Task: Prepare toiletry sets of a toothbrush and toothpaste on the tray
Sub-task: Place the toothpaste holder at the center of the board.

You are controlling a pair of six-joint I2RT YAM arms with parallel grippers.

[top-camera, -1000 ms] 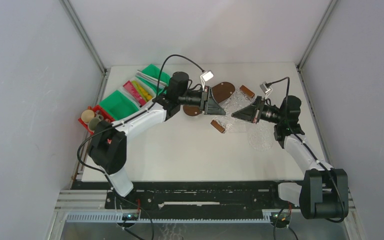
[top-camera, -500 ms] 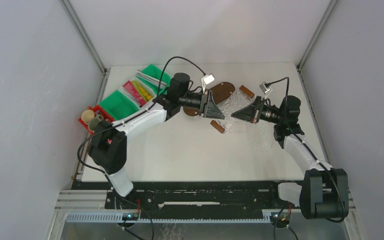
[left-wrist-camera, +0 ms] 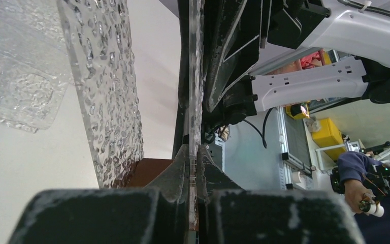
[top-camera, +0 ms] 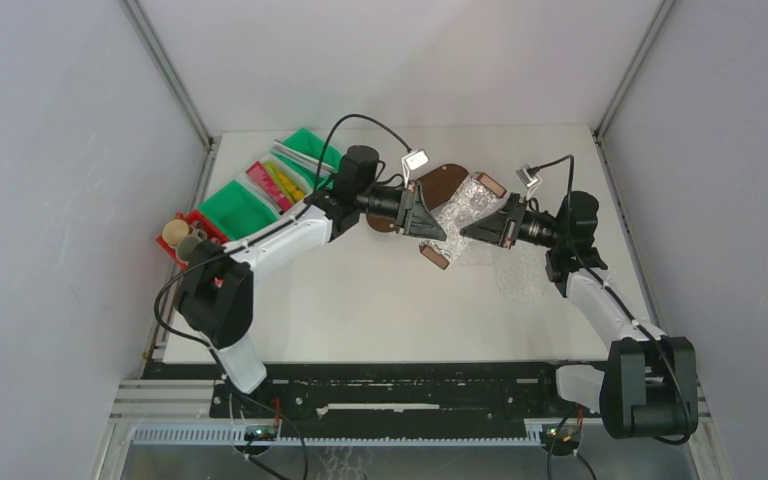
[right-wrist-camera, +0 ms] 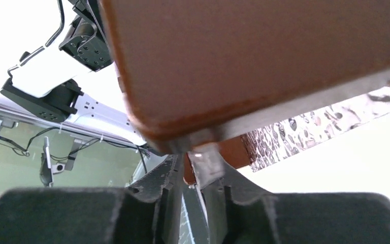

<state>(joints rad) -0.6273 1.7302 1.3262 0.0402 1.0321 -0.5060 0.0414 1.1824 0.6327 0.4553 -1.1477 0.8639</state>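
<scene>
The right gripper should let go so the clear dimpled tray (top-camera: 463, 203) stays with the left alone without twisting out of a pinch. From bases at the near edge, each arm reaches forward and bends inward, meeting at the tray. The left gripper (left-wrist-camera: 193, 152) is clamped on its thin rim; the right gripper (right-wrist-camera: 190, 162) straddles the opposite rim under a brown piece (right-wrist-camera: 244, 66), though whether it still grips I cannot tell. The cups (top-camera: 182, 238) stand well left of the tray; tubes (top-camera: 278, 182) and toothbrushes (top-camera: 295, 152) lie left and beyond.
</scene>
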